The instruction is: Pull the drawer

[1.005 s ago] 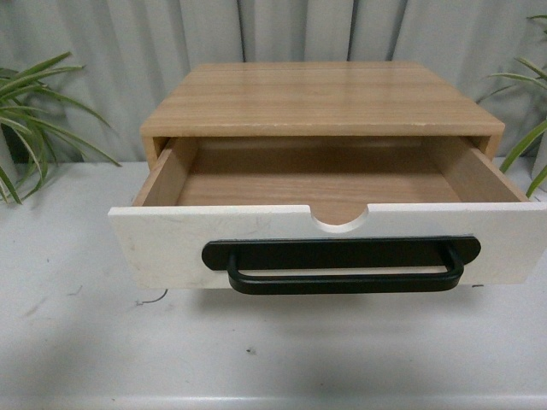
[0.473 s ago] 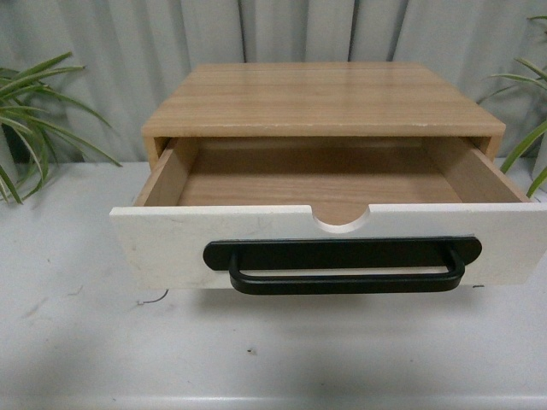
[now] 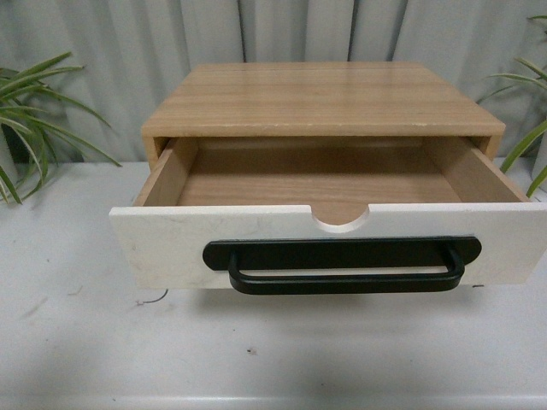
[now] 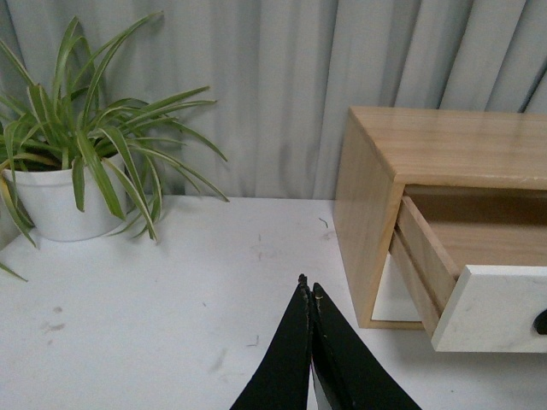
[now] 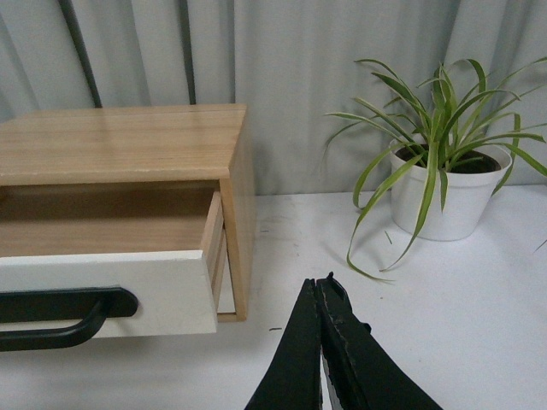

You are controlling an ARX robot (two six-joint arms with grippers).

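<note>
1. White-fronted, the drawer (image 3: 329,243) stands pulled out of its wooden cabinet (image 3: 320,98) at your 12 o'clock.
2. Your front camera shows neither arm.
3. Wrist cameras show each potted plant (image 4: 64,184) (image 5: 444,184), plus the left gripper (image 4: 308,295) and right gripper (image 5: 322,289), both pressed together, empty.

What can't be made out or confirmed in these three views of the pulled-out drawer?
- Front view: the wide white-fronted drawer with black bar handle has its right end cut off by the picture's edge; its front floor is hidden behind the white front.
- Front view: neither arm shows.
- Left wrist view: the black handle is nearly all cut off.
- Wrist views: left gripper and right gripper show closed tips only.
</note>
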